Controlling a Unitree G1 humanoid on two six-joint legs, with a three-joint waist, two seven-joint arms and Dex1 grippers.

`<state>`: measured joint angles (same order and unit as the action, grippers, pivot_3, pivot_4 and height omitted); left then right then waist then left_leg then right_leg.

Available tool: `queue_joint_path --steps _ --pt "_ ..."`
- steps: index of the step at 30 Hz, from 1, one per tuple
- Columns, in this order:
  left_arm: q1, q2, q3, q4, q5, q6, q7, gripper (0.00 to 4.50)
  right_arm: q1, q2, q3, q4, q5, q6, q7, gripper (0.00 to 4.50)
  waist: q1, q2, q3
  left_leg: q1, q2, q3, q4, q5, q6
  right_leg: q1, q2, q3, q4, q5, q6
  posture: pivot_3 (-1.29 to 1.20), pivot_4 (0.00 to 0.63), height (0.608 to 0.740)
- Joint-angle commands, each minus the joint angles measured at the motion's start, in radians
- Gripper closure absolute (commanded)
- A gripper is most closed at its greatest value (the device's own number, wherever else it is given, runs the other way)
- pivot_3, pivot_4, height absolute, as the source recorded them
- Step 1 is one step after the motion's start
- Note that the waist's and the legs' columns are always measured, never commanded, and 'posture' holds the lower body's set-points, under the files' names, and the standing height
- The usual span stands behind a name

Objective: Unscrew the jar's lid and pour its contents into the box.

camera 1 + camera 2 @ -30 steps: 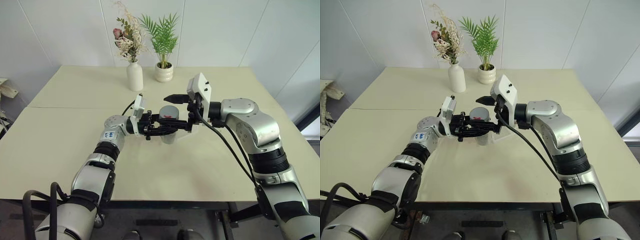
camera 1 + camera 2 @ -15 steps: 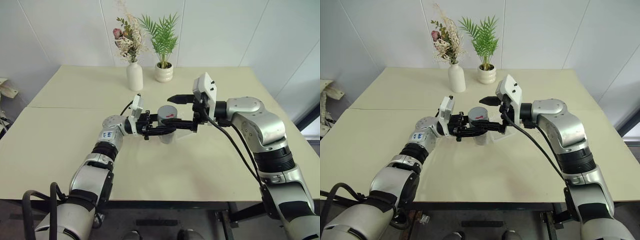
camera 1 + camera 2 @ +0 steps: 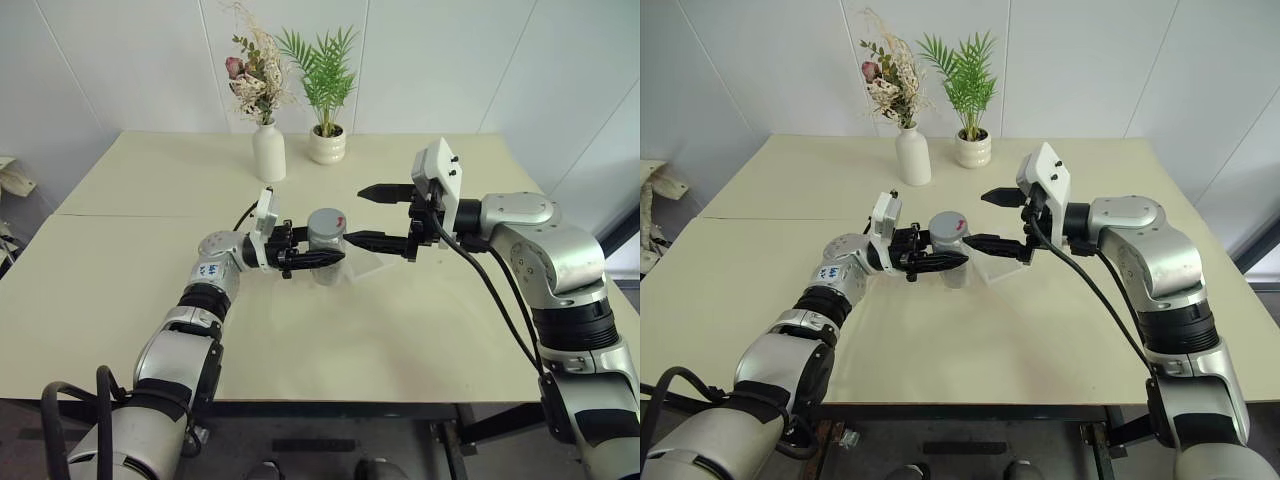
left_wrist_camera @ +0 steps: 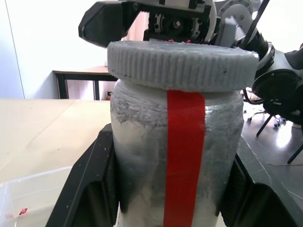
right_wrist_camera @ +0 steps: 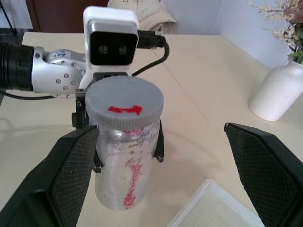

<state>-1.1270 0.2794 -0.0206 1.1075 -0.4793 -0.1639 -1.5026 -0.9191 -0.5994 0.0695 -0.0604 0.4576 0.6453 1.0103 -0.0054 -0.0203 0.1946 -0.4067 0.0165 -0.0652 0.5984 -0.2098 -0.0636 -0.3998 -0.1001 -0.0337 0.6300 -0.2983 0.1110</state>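
From the head views, the small clear cylindrical jar (image 3: 326,255) with its red label strip is held upright over the pale table (image 3: 130,300), clamped around its body by the left gripper (image 3: 318,258). The round grey ribbed lid (image 3: 326,226) with a small red mark on top is on the jar. The right gripper (image 3: 365,214) hangs just beside the lid with its jaws spread wide, one finger farther back and one nearer the front, touching nothing. The shallow clear plastic box (image 3: 372,262) lies on the table just to the right of the jar, under the right gripper. A white flower vase (image 3: 269,152) and a white plant pot (image 3: 327,145) stand close together at the far edge.

The left wrist view shows its black fingers (image 4: 90,179) pressed to both sides of the jar, below the lid.

The right wrist view shows its own fingers (image 5: 71,165) standing far apart with the lid between and beyond them, no contact. A corner of the box shows below; the contents I cannot make out.

The step in hand looks like taking hold of the lid. To do it well, the right gripper should centre on the ribbed rim, close squarely across it, and twist while the left keeps the jar from turning, with the jar upright so nothing spills
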Motion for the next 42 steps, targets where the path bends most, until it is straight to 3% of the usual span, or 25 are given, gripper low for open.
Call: queue_joint_path --steps 1,14,42 --pt "-0.023 -0.014 -0.002 -0.012 -0.006 -0.006 -0.112 2.32 -0.037 0.031 -0.028 -0.044 0.040 0.008 -0.016 0.06 0.001 0.000 0.000 0.000 0.000 0.000 0.000 0.000 0.000 0.000 0.000 0.000 0.000 0.000 0.000 0.00 0.150 0.740" --pt "-0.038 -0.032 -0.038 -0.013 -0.020 -0.007 -0.112 2.32 -0.089 0.143 0.011 -0.001 0.043 0.010 -0.041 0.06 0.001 0.000 0.000 0.000 0.000 0.000 0.000 0.000 0.000 0.000 0.000 0.000 0.000 0.000 0.000 0.00 0.150 0.740" --pt "-0.055 -0.026 -0.081 -0.031 -0.057 -0.040 -0.112 2.32 -0.090 0.153 0.039 0.092 -0.027 -0.053 0.000 0.06 0.000 0.000 0.000 0.000 0.000 0.000 0.000 0.000 0.000 0.000 0.000 0.000 0.000 0.000 0.000 0.00 0.150 0.740"
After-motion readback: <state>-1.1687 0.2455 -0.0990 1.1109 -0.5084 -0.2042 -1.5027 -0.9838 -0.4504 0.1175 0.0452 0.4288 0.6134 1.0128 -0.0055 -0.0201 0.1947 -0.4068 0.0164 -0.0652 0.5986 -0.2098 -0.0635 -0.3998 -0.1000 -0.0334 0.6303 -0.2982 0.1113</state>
